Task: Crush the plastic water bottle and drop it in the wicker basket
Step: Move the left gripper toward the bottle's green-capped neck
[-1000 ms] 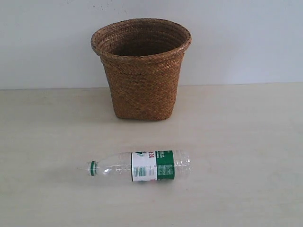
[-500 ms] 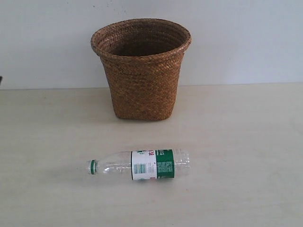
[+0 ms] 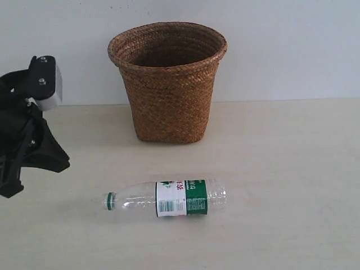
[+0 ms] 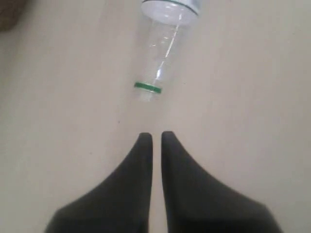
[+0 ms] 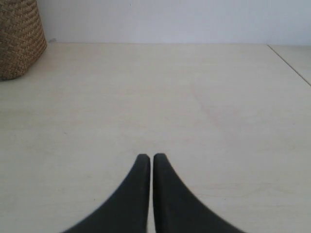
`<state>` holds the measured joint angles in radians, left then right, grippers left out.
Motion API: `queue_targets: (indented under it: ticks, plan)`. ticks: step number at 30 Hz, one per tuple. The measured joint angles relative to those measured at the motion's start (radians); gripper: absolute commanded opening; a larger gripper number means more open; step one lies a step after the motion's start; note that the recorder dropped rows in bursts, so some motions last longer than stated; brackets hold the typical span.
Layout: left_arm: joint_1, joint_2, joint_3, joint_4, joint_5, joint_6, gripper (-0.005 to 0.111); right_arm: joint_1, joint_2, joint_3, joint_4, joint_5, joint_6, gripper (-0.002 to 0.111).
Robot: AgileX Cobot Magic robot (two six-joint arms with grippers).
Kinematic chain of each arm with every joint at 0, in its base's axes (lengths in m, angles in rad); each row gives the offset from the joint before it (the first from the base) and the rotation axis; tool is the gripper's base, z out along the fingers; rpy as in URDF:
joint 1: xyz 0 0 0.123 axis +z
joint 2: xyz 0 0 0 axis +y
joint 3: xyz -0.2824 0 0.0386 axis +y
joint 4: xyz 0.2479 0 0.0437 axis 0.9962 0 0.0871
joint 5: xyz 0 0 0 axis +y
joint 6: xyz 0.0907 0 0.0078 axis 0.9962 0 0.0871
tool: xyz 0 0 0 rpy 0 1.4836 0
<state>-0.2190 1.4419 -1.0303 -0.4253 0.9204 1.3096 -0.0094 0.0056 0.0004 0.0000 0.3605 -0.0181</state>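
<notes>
The plastic water bottle (image 3: pixel 169 198) lies on its side on the table, uncrushed, with its green cap (image 3: pixel 109 200) pointing left. Behind it stands the wicker basket (image 3: pixel 169 84), upright. My left arm (image 3: pixel 31 140) reaches in from the left edge, to the left of the cap and apart from it. In the left wrist view the left gripper (image 4: pixel 156 136) is shut on nothing, and its tips point at the bottle (image 4: pixel 163 48) a short way ahead. The right gripper (image 5: pixel 151 158) is shut and empty over bare table, with the basket (image 5: pixel 17 39) far off to one side.
The pale wooden table (image 3: pixel 292 169) runs back to a white wall (image 3: pixel 292 50). A table edge or seam (image 5: pixel 291 60) shows in the right wrist view. The right arm is out of the exterior view.
My left arm has come into the exterior view from the left edge and moved toward the bottle's cap end. The bottle and basket have stayed in place.
</notes>
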Motion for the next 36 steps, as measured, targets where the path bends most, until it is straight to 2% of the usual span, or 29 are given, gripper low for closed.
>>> queue_targets:
  ticks: [3,10,12,26,31,36]
  plan:
    - [0.000,0.000,0.037,-0.015,0.002,0.106,0.015,0.000,0.000,0.000,0.000,0.000,0.000,0.000]
    - [0.000,0.015,0.124,-0.062,-0.116,0.249,0.069,0.000,0.000,0.000,0.000,0.000,0.000,0.000]
    - [0.000,0.037,0.133,-0.107,-0.138,0.279,0.075,0.000,0.000,0.000,0.000,0.000,0.000,0.000]
    - [0.000,0.318,0.137,-0.354,-0.325,0.577,0.076,0.000,0.000,0.000,0.000,0.000,0.000,0.000]
    - [0.000,0.391,0.137,-0.420,-0.343,0.668,0.076,0.000,0.000,0.000,0.000,0.000,0.002,0.000]
    - [0.000,0.431,0.135,-0.560,-0.352,0.788,0.076,0.000,0.000,0.000,0.000,0.000,0.002,0.000]
